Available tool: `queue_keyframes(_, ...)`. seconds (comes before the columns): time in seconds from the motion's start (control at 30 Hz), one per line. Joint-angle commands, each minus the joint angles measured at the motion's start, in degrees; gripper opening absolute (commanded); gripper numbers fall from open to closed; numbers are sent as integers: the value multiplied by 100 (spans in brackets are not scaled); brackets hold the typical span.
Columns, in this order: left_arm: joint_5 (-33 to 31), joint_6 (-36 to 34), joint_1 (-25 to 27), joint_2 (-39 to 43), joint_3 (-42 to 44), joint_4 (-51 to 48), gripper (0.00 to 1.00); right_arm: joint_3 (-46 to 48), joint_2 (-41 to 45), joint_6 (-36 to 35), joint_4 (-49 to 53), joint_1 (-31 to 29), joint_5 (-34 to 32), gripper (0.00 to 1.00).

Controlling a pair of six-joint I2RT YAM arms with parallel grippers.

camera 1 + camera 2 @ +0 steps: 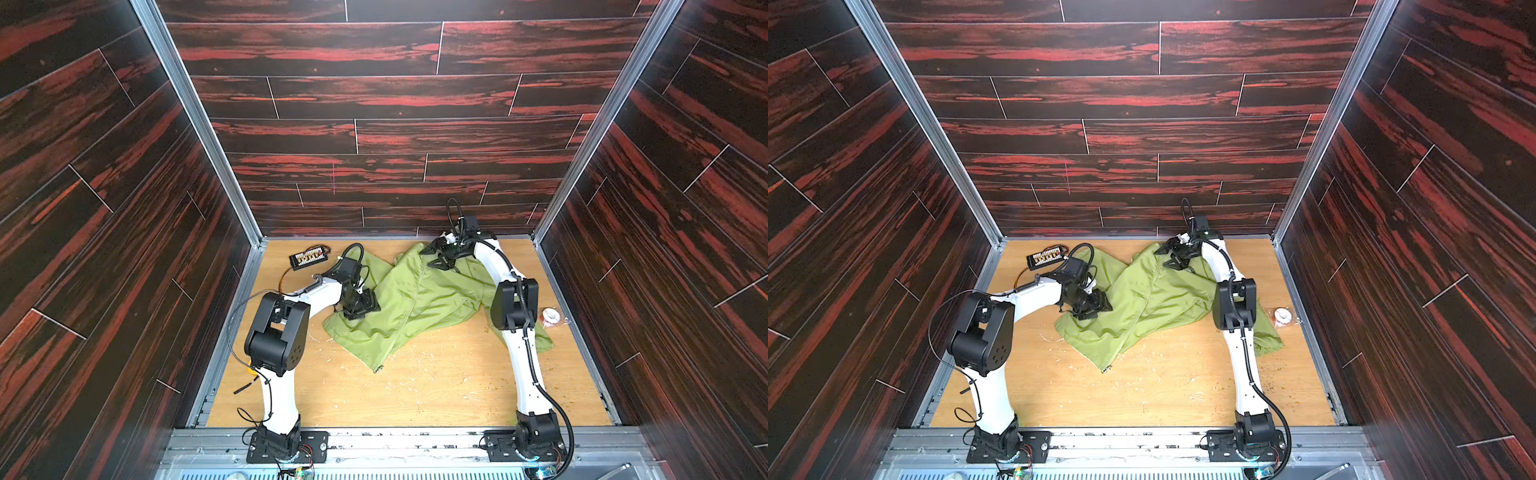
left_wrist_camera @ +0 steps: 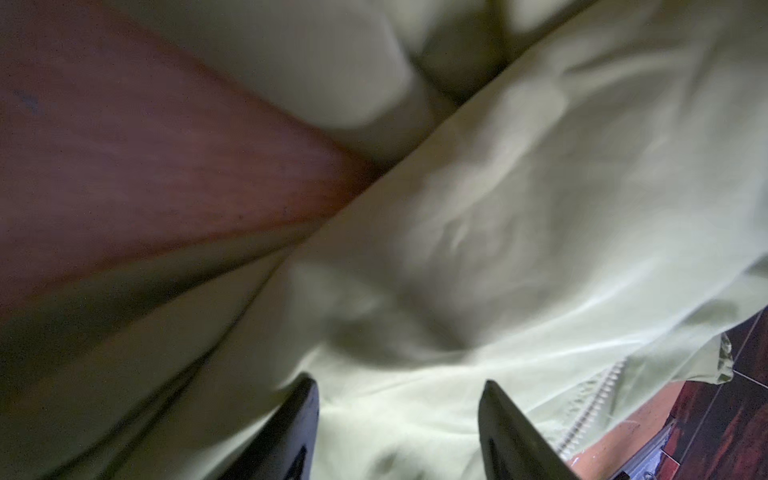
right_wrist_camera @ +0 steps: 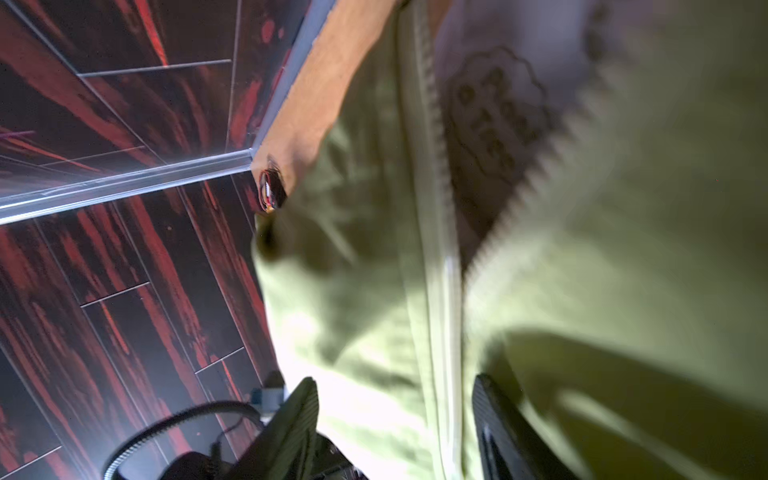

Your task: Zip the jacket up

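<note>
The wooden table [image 1: 436, 399] is covered toward its rear middle by the crumpled olive-green jacket [image 1: 432, 299], over whose left part the left end effector [image 1: 360, 306] is seen spread and at whose far end the right end effector [image 1: 438, 257] is spread astride the zipper [image 3: 430, 187].

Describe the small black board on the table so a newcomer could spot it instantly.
On the wooden table, look to the far left corner, past the left arm. The black board lies there, apart from the green jacket: the only flat dark rectangle, with rows of pale connectors and red-orange wires.
</note>
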State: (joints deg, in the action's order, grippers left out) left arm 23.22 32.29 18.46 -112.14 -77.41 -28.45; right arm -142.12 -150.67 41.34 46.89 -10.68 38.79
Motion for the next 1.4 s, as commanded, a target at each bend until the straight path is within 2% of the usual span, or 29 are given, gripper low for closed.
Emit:
queue_keyframes(0.0, -101, -239, -29, 332, -597, -358, 66, 124, 1269, -445, 485, 16, -403, 62)
queue_keyframes(0.17, -363, -492, 40, 240, -1273, -666, 67, 1051, 2200, -691, 1071, 25, -1412, 62)
queue_keyframes(0.33, -1101, -884, 220, -152, -2056, -990, 68, 3208, 3572, -791, 667, 13, -1971, 62)
queue_keyframes(0.5, -1509, -1365, 500, -660, -2907, -1076, 70, 5111, 4564, -611, 287, -97, -1967, 62)
queue_keyframes(0.67, -1428, -1576, 615, -1403, -3949, -1252, 70, 6570, 5208, -171, -281, -289, -1706, 63)
queue_keyframes(0.8, -1148, -1681, 647, -2044, -4767, -1546, 70, 6858, 5041, -22, -622, -321, -1552, 63)
queue_keyframes(0.97, -965, -1832, 713, -2726, -5601, -1942, 70, 6595, 4572, 71, -870, -359, -1498, 63)
queue_keyframes(1.03, -954, -1813, 734, -2942, -5841, -2019, 69, 6493, 4378, 135, -941, -358, -1433, 60)
queue_keyframes(1.07, -961, -1770, 730, -3023, -5921, -2040, 66, 6492, 4297, 154, -989, -368, -1393, 57)
queue_keyframes(1.1, -992, -1709, 729, -3097, -5994, -2047, 59, 6490, 4230, 176, -1033, -374, -1370, 52)
queue_keyframes(1.13, -1034, -1644, 721, -3149, -6036, -2042, 50, 6513, 4180, 197, -1078, -382, -1340, 45)
queue_keyframes(1.17, -1071, -1570, 699, -3180, -6064, -2034, 46, 6527, 4150, 198, -1107, -390, -1314, 39)
queue_keyframes(1.23, -1191, -1419, 644, -3185, -6080, -2015, 24, 6579, 4163, 177, -1121, -395, -1308, 25)
queue_keyframes(1.3, -1285, -1257, 566, -3150, -6068, -1969, 10, 6626, 4241, 131, -1090, -393, -1338, 15)
queue_keyframes(1.37, -1385, -1106, 470, -3098, -6036, -1930, 1, 6653, 4345, 40, -1016, -391, -1372, 6)
